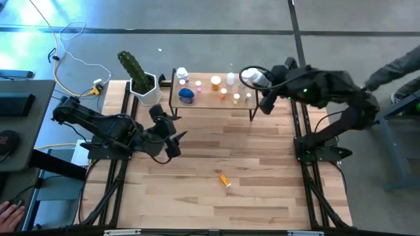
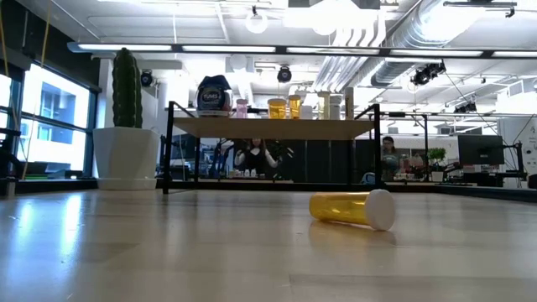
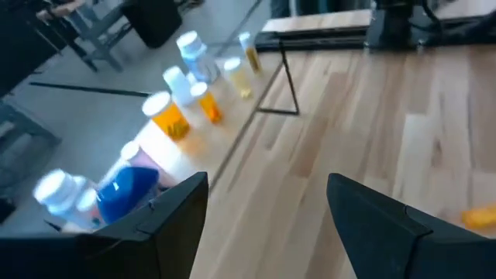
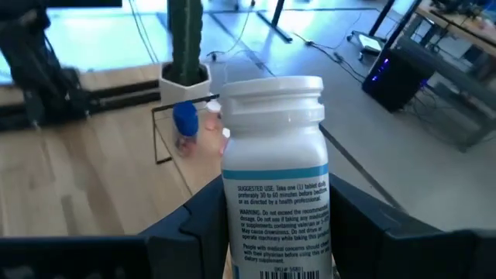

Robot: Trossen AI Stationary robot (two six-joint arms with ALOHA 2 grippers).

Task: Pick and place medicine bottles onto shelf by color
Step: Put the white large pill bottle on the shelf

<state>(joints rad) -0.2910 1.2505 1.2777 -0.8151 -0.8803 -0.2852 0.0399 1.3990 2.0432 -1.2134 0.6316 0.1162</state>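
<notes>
The shelf (image 1: 213, 103) stands at the table's far middle and carries several medicine bottles: a blue one (image 1: 186, 95) and white ones at its left end, an orange one (image 1: 215, 82) and small vials toward the right. An orange bottle (image 1: 225, 180) with a white cap (image 2: 380, 210) lies on its side on the table, nearer the front. My right gripper (image 1: 261, 82) is shut on a white labelled bottle (image 4: 275, 170), high over the shelf's far right corner. My left gripper (image 1: 175, 130) hangs open near the shelf's left front, nothing between its fingers (image 3: 167, 225). My right gripper pinches the white bottle's lower body (image 4: 232, 232) between its two fingers, one on each side. The fingers come from the table's right side, slanting a little downward. The bottle is tilted well over in the hold, its cap (image 4: 273, 91) end out to the left, lifted clear of the shelf.
A white hexagonal pot with a green cactus (image 1: 141, 82) stands just left of the shelf. Black rails run along both sides of the table. A person's hand (image 1: 8, 213) shows at the near left, and a person's trouser legs beyond the right arm.
</notes>
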